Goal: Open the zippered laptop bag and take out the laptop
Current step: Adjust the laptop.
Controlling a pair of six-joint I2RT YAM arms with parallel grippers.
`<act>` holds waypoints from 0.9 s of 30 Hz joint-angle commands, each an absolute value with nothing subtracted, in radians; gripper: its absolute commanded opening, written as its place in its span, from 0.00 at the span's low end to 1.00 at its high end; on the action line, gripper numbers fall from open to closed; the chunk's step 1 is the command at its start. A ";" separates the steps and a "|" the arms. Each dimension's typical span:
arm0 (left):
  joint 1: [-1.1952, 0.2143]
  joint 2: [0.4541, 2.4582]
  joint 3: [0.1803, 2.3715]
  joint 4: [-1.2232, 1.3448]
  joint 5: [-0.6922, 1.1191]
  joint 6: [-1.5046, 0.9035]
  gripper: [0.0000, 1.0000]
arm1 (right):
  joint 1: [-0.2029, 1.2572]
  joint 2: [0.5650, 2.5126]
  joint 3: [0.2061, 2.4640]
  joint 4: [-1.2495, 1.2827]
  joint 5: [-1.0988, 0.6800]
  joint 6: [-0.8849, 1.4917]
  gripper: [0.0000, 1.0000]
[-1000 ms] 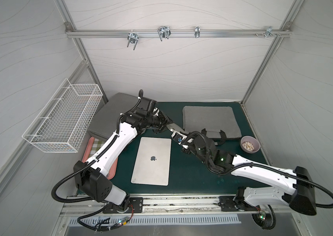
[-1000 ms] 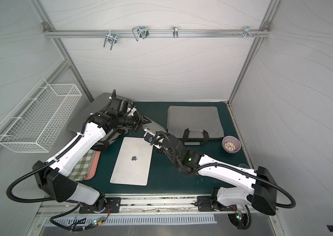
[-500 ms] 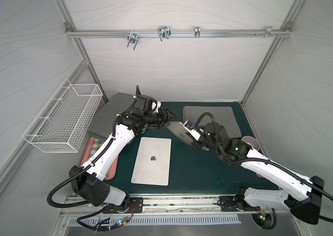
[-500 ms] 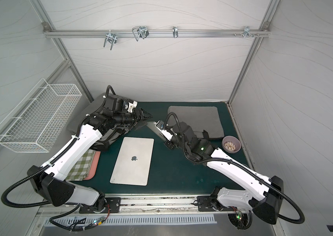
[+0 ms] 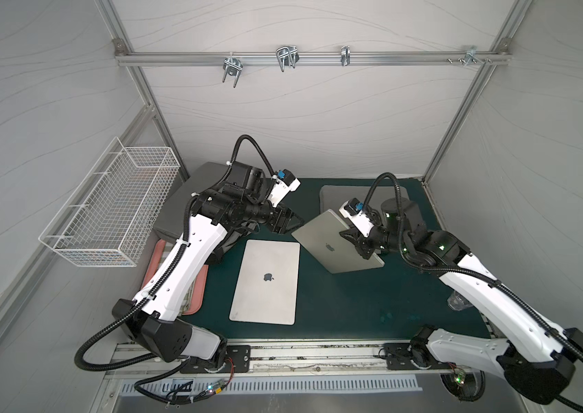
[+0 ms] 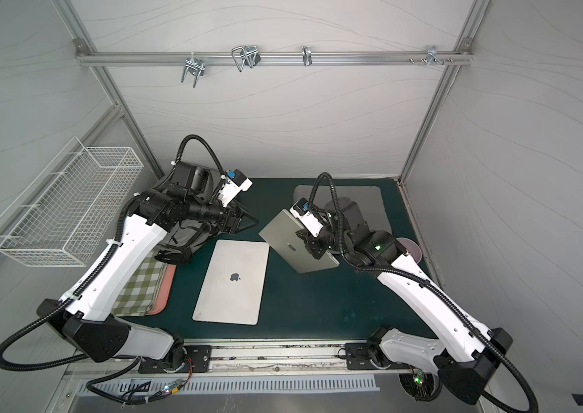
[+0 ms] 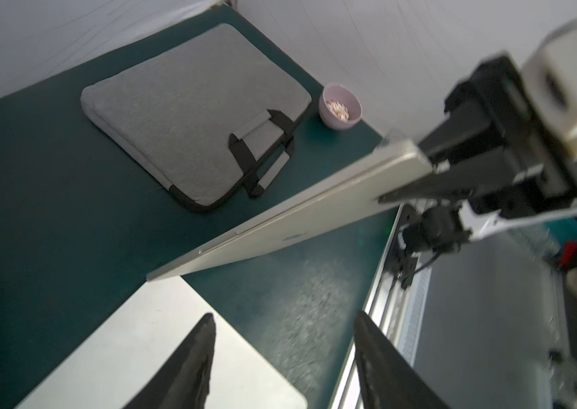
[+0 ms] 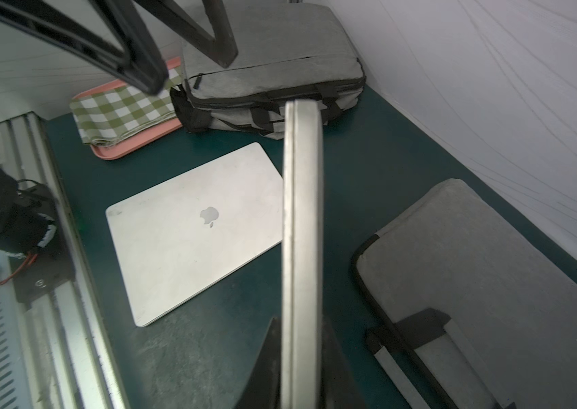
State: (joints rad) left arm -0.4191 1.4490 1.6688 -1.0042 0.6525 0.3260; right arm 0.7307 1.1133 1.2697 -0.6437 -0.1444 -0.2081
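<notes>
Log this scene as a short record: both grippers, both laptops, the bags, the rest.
left gripper: open, empty
right gripper: shut on held laptop, at its edge
held laptop: closed, tilted
flat laptop: closed, lying on mat, logo up
bag: back left, beside tray
sleeve: back right, lying flat
bowl: beside sleeve
tray: holds checked cloth
basket: on left wall

Left arm (image 5: 195, 252) and right arm (image 5: 497, 307) in glossy white shells, black joints and bases, ribbed black cables (image 5: 246, 137) looping off both, white wrist camera (image 5: 284, 187) with blue plug, green lights (image 5: 442, 246) glowing, left hand (image 7: 285, 316) showing dark tapered fingers (image 7: 187, 368)
</notes>
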 commanded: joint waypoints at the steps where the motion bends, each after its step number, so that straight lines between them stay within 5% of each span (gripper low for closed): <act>1: -0.414 1.485 1.712 -1.109 0.713 0.734 0.64 | 0.711 1.076 1.350 -0.579 -0.297 -0.244 0.00; 14: -0.444 1.573 1.692 -1.117 0.863 0.903 0.69 | 0.697 1.132 1.441 -0.644 -0.449 -0.301 0.00; 27: -0.454 1.631 1.684 -1.183 0.948 0.944 0.54 | 0.630 1.158 1.457 -0.618 -0.557 -0.318 0.00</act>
